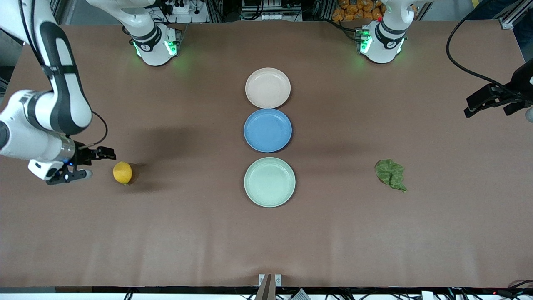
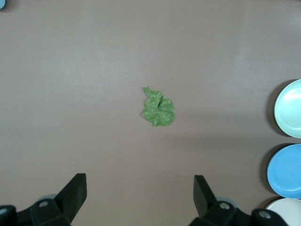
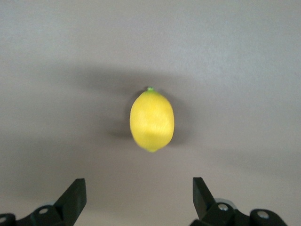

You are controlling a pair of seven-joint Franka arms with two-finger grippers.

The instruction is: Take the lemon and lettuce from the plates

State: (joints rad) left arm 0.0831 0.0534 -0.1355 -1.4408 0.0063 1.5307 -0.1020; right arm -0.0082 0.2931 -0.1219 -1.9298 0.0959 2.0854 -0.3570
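The lemon (image 1: 122,172) lies on the bare table toward the right arm's end; it also shows in the right wrist view (image 3: 151,120). My right gripper (image 1: 100,164) is open and empty just beside it, and in its wrist view (image 3: 139,183) the jaws stand wide apart. The lettuce (image 1: 390,174) lies on the bare table toward the left arm's end; it also shows in the left wrist view (image 2: 159,109). My left gripper (image 1: 467,107) is open, empty and high over the table edge (image 2: 140,181). The beige-pink plate (image 1: 267,88) and the mint green plate (image 1: 269,181) are empty.
An empty blue plate (image 1: 267,130) sits between the two other plates in a row down the table's middle. The three plates show at the edge of the left wrist view, the mint one (image 2: 290,109) beside the blue one (image 2: 287,170).
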